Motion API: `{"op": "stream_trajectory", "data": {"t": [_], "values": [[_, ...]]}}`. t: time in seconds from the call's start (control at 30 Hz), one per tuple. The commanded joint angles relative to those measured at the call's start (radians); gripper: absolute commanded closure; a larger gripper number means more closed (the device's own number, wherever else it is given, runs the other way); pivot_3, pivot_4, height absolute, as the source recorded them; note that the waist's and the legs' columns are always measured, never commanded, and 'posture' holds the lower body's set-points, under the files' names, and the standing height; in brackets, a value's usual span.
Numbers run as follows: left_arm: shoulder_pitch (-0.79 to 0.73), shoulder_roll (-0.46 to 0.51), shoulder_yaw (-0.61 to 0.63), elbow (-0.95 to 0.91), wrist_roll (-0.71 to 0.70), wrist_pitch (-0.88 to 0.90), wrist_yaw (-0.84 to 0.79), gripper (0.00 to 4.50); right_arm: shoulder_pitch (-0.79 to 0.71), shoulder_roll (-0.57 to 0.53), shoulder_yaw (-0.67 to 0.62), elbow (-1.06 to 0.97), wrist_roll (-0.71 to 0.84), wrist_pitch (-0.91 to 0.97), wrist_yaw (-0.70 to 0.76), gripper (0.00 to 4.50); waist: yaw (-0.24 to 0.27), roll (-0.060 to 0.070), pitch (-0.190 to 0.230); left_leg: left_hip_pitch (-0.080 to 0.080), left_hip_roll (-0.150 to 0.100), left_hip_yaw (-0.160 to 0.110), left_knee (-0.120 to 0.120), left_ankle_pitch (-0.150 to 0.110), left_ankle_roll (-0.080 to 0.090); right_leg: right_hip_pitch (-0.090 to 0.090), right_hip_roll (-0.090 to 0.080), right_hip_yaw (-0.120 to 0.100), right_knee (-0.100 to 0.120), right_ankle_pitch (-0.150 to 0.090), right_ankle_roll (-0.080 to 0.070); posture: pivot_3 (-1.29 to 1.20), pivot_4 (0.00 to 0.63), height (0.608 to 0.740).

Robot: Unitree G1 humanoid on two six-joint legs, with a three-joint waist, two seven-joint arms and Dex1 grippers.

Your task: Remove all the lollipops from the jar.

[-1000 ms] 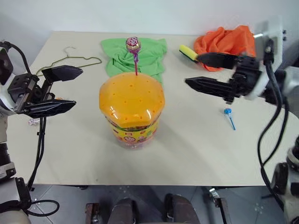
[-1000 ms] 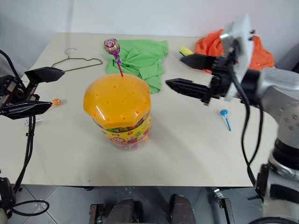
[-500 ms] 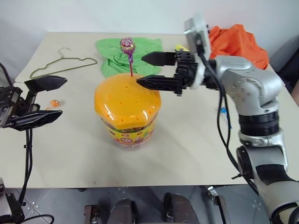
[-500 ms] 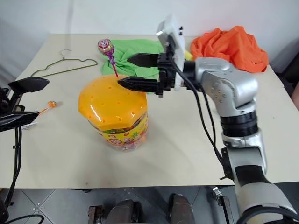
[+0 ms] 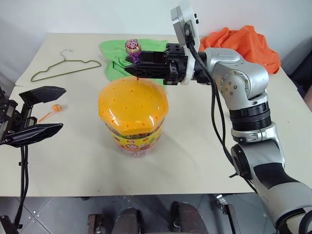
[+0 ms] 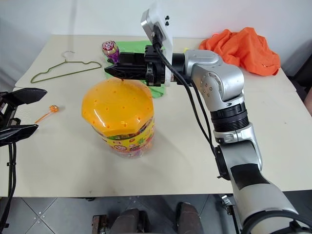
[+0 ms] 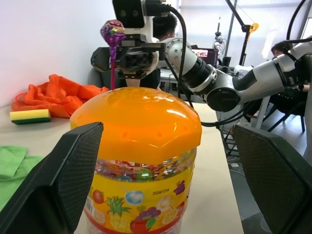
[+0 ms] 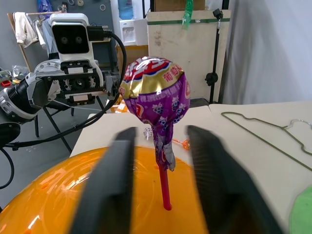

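Lollipop [image 8: 155, 95]: light, slippery wrapper; grip stiff stick above jar [image 5: 132, 109] lid | right end effector [image 8: 161, 161] closing around stick, contact unclear | left end effector [image 5: 43, 110] open

My right gripper [image 5: 135, 69] swung in from over the table's right side to the purple-wrapped lollipop [image 5: 132, 47] standing in the domed orange lid [image 5: 132, 100] of the clear plastic jar; its fingers, wide apart before, now sit narrowed on either side of the stick. My left gripper [image 5: 43, 110] pulled back from the jar.
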State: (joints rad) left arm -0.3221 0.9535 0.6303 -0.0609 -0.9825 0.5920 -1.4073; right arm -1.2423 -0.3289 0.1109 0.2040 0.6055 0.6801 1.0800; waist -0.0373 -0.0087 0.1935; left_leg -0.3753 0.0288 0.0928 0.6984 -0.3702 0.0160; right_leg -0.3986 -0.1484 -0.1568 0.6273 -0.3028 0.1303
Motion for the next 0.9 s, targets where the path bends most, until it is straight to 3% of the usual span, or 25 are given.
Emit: {"op": "stream_trajectory", "data": {"t": [0.03,0.2,0.43,0.5,0.6,0.73,0.9], "values": [[-0.023,0.009,0.006,-0.003,-0.022,-0.005,0.000,0.00,-0.028,-0.006,-0.044,-0.045,0.013,-0.006,-0.004,4.48,0.000,0.000,0.000,0.000,0.000,0.000,0.000,0.000,0.000,0.000,0.000,0.000,0.000,0.000,0.000,0.00,0.150,0.740],[-0.069,0.012,-0.036,0.035,-0.009,-0.009,-0.019,0.00,-0.101,-0.048,-0.115,-0.006,0.002,-0.026,-0.046,4.48,0.002,0.000,0.000,0.000,0.000,0.000,0.000,0.000,0.000,0.000,0.000,0.000,0.000,0.000,0.000,0.00,0.150,0.740],[-0.112,0.009,-0.076,0.072,0.004,-0.018,-0.037,0.00,-0.172,-0.194,-0.199,0.062,-0.044,-0.003,-0.119,4.48,0.005,0.000,0.000,0.000,0.000,0.000,-0.001,0.000,0.000,0.000,0.000,0.000,0.000,0.000,0.000,0.00,0.150,0.740],[-0.113,0.008,-0.081,0.075,0.005,-0.017,-0.039,0.00,-0.151,-0.281,-0.202,0.078,-0.088,0.039,-0.151,4.48,0.004,0.000,0.000,0.000,0.000,0.001,-0.001,0.000,0.000,0.000,0.000,0.000,-0.001,0.000,0.000,0.00,0.150,0.740],[-0.110,0.009,-0.087,0.080,0.007,-0.017,-0.043,0.00,-0.075,-0.445,-0.151,0.098,-0.168,0.153,-0.160,4.48,0.013,0.000,0.000,0.000,0.000,0.000,-0.001,0.000,0.000,-0.001,0.000,0.000,0.000,0.000,0.000,0.00,0.150,0.740],[-0.105,0.008,-0.091,0.080,0.010,-0.016,-0.043,0.00,0.136,-0.631,-0.092,0.128,-0.284,0.216,-0.171,4.48,0.013,-0.001,0.000,-0.001,-0.001,0.002,-0.001,-0.002,0.001,0.000,-0.001,0.001,-0.002,0.000,0.000,0.00,0.150,0.740],[-0.100,0.003,-0.102,0.085,0.021,-0.022,-0.041,0.00,0.409,-0.760,-0.101,0.172,-0.337,0.252,-0.166,4.48,0.011,0.006,0.003,-0.001,0.000,0.005,-0.001,-0.002,0.001,-0.001,-0.001,0.000,-0.004,0.000,0.000,0.00,0.150,0.740]]}}
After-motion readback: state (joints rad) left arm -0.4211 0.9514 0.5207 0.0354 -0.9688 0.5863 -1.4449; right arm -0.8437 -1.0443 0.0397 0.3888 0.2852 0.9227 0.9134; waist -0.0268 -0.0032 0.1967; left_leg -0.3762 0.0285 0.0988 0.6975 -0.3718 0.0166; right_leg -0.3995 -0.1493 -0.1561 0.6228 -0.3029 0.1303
